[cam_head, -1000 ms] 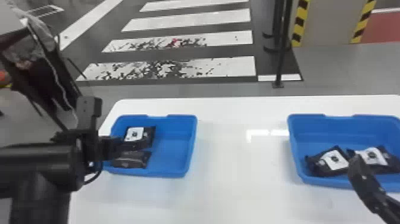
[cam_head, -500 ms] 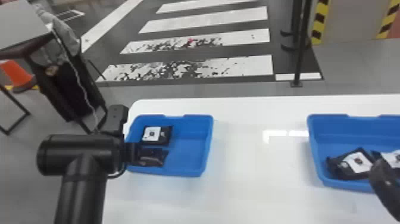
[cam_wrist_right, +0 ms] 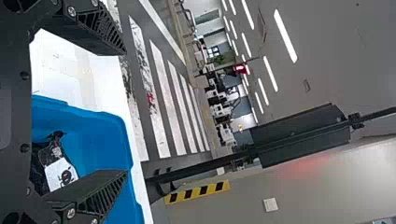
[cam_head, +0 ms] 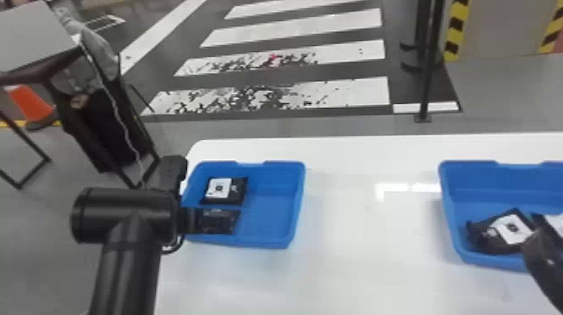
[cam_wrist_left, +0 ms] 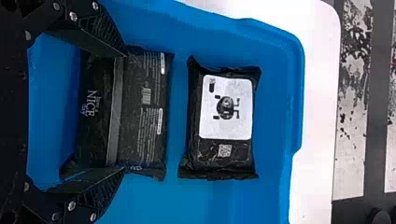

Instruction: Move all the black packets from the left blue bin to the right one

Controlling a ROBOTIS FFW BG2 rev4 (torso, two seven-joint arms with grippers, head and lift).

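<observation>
In the head view, my left gripper is at the left side of the left blue bin, beside the nearer black packet. The other packet, with a white label, lies farther back. In the left wrist view, my left gripper stands open, its fingers at the two ends of the nearer packet; the labelled packet lies parallel to it. My right gripper is over the right blue bin, near a labelled packet. In the right wrist view that gripper is open and empty.
Between the bins lies the white table. Behind it stands a black post. At the left are a grey-topped table and an orange cone on the floor.
The head view has turned left, so bins and table sit farther right in it. My left arm has shifted rightward, closer against the left bin's side. The packets keep their places in the bins.
</observation>
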